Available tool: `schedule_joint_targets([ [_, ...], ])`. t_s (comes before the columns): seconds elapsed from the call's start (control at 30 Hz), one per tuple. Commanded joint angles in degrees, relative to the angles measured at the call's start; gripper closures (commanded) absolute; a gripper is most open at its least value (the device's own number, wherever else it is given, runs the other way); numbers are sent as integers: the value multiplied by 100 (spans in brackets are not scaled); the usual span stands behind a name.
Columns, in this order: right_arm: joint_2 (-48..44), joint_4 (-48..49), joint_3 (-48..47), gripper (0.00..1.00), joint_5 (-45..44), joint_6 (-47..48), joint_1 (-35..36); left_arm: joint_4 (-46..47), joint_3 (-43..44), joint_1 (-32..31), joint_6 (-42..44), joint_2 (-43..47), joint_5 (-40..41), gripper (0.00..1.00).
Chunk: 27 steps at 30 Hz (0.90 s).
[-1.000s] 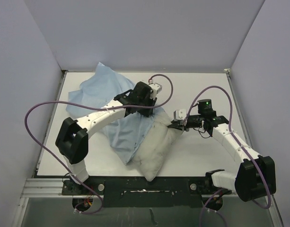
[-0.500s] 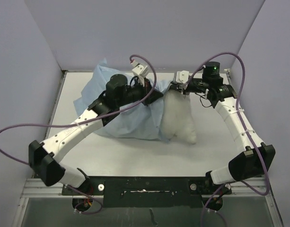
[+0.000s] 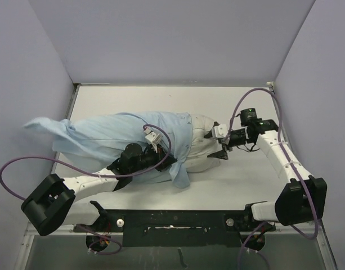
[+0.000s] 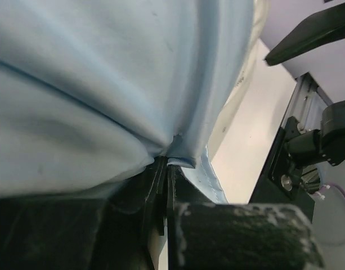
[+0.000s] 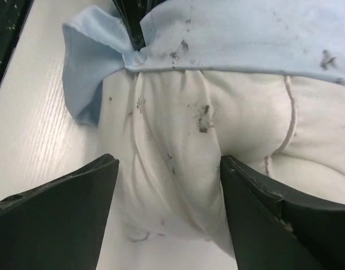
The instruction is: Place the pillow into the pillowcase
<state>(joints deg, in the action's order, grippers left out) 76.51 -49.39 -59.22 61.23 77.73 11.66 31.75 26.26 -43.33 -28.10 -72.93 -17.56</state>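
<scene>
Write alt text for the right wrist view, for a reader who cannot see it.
One end of the off-white pillow bulges out of the light-blue pillowcase, which covers the rest across the top of the picture. The right gripper stands open, one dark finger on either side of that exposed end, with the white table at left.

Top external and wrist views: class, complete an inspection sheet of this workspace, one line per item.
Surface: white table, no spills seen.
Job's things: pillow mostly inside the light-blue pillowcase; its white end sticks out on the right; dark smudges on both.
Clutter: nothing seen.
Grippers: left jaws shut on the pillowcase's edge; right jaws open, flanking the pillow's bare end.
Cables: purple cables loop from both arms; one arcs above the pillowcase.
Surroundings: plain walls on three sides; black rail at the near edge.
</scene>
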Motion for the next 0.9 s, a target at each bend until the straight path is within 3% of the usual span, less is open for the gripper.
schedule_joint_targets([
  [0.0, -262, -3067, -1336, 22, 862, 1078, -370, 989, -93, -132, -135, 270, 248, 100],
  [0.1, -270, -2388, -1705, 14, 759, -295, -375, 841, -147, -173, -113, 550, 312, 100],
  [0.2, -424, -171, -1272, 1, -23, -2365, -355, 540, -114, -214, -61, 845, 304, 100],
  [0.23, -459, 602, -1047, 2, -423, -2950, -311, 469, -113, -223, -45, 922, 287, 100],
  [0.3, -259, 1419, -783, 2, -1118, -3280, -178, 280, -100, -250, -17, 1052, 278, 100],
  [0.4, 449, 1127, -823, 3, -1650, -2979, 285, 16, -14, -270, -3, 1258, 244, 100],
  [0.47, 697, 999, -668, 20, -1708, -2865, 595, -329, 158, -287, 45, 1409, 219, 100],
  [0.53, 615, 1223, -293, 56, -1641, -2976, 768, -1105, 548, -307, 80, 1615, 322, 100],
  [0.57, 466, 1438, -84, 68, -1587, -2966, 809, -1720, 812, -306, 81, 1741, 468, 100],
  [0.6, 276, 1563, 119, 78, -1569, -2894, 841, -2330, 1164, -307, 130, 1850, 642, 98],
  [0.63, 61, 1702, 307, 86, -1566, -2817, 857, -3037, 1542, -307, 155, 1942, 876, 89],
  [0.7, -337, 1918, 717, 93, -1561, -2652, 906, -4159, 2317, -299, 230, 2078, 1347, 71],
  [0.77, -597, 2033, 987, 97, -1553, -2489, 956, -4688, 2857, -299, 365, 2138, 1653, 53],
  [0.87, -751, 2067, 1114, 99, -1526, -2404, 988, -5141, 3552, -299, 466, 1901, 2128, 38],
])
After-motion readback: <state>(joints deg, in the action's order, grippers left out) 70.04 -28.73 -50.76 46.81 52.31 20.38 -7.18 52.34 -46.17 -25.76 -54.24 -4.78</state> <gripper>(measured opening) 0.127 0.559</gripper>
